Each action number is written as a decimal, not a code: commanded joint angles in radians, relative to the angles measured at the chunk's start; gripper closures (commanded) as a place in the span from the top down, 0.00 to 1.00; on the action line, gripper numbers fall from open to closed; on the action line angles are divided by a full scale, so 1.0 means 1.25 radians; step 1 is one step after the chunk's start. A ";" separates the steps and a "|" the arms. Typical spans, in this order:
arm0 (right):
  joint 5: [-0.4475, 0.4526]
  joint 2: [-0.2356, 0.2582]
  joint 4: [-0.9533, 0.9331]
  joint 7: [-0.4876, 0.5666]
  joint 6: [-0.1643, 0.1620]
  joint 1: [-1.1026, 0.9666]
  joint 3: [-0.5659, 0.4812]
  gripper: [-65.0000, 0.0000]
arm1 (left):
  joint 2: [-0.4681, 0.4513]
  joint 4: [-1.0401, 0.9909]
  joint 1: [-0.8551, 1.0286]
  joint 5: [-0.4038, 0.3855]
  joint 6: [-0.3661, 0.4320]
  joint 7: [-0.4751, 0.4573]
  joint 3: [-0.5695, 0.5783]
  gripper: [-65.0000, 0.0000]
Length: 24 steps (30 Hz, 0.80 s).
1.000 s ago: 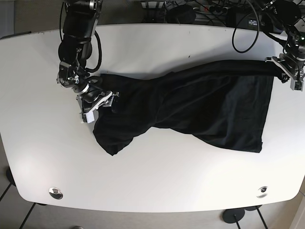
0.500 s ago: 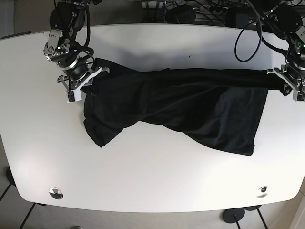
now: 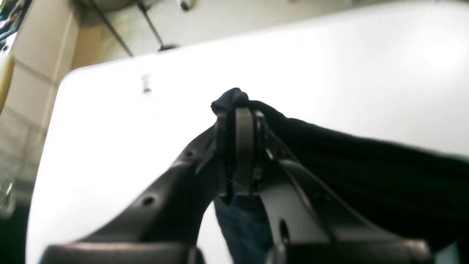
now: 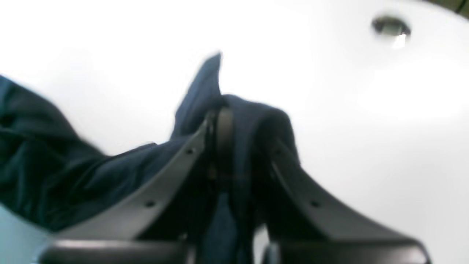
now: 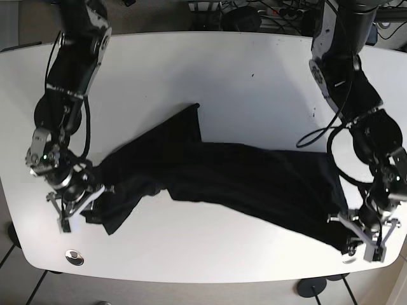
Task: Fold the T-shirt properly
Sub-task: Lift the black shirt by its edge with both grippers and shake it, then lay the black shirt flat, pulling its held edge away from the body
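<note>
The dark navy T-shirt (image 5: 241,181) is held up between both grippers over the front half of the white table (image 5: 222,76). One flap points toward the back (image 5: 187,121). My left gripper (image 5: 361,234) is at the front right, shut on a bunched corner of the shirt. In the left wrist view the gripper (image 3: 240,110) pinches the cloth (image 3: 366,165), which trails off to the right. My right gripper (image 5: 76,204) is at the front left, shut on the shirt's other end. In the right wrist view the gripper (image 4: 220,113) has cloth (image 4: 55,157) draped over it.
A metal grommet (image 5: 74,256) sits at the table's front left corner and another (image 5: 348,257) at the front right. Cables and power strips (image 5: 254,13) lie behind the table's far edge. The table's front edge is close to both grippers.
Both grippers have risen and swung from the far half of the table toward its front edge, pulling the shirt's held edge with them. The shirt has shifted forward and bunched.
</note>
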 commanded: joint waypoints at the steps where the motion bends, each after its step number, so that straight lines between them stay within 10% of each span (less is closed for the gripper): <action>1: 0.012 0.032 -0.082 0.031 0.000 0.125 -0.042 0.02 | -0.012 -0.091 -0.105 -0.014 0.017 -0.077 0.039 0.00; 13: 0.012 0.077 -0.417 0.103 0.000 0.689 -0.212 0.02 | -0.071 -0.448 -0.528 -0.014 0.019 -0.228 0.172 0.00; 24: 0.053 0.140 -0.170 -0.061 0.000 0.464 -0.103 0.02 | -0.131 -0.156 -0.409 -0.022 0.017 -0.110 0.156 0.00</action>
